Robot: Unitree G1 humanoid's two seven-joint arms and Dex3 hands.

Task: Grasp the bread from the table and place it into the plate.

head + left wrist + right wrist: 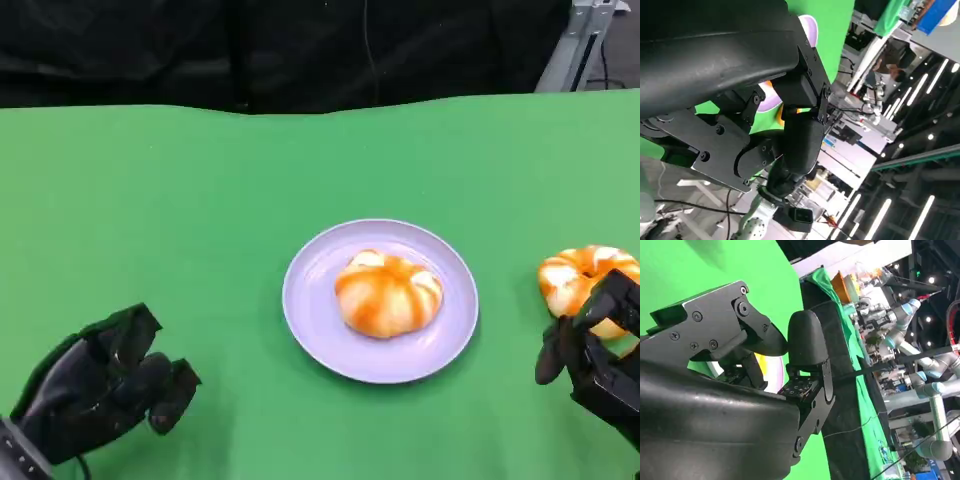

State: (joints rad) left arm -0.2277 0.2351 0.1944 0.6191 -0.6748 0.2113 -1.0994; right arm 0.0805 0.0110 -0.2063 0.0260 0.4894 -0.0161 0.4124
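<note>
A green table point(200, 200) is seen from above in the head view, with a dark backdrop point(300, 50) behind its far edge. Near the middle of the table a round, pale lilac plate point(310, 300) is placed, and a glazed, orange-and-white bread roll point(388, 292) is seated on it, slightly toward the centre.

A second bread point(577, 275) of the same kind is seen on the table to the right of the plate, apart from its rim. The right hand point(592, 352) is positioned just in front of this bread, at the lower right edge of the picture. Its black fingers point(612, 300) are raised in the air above the table and overlap the bread in the picture. The bread is not gripped; the fingers are nearly closed, with nothing between them.

The left hand point(100, 385) is seen at the lower left, low over the green surface and well apart from the plate. Nothing is held in it, and its fingers are curled loosely inward.

In the left wrist view, the black shell and finger point(800, 145) are shown close up, with slivers of green table and plate behind them.
</note>
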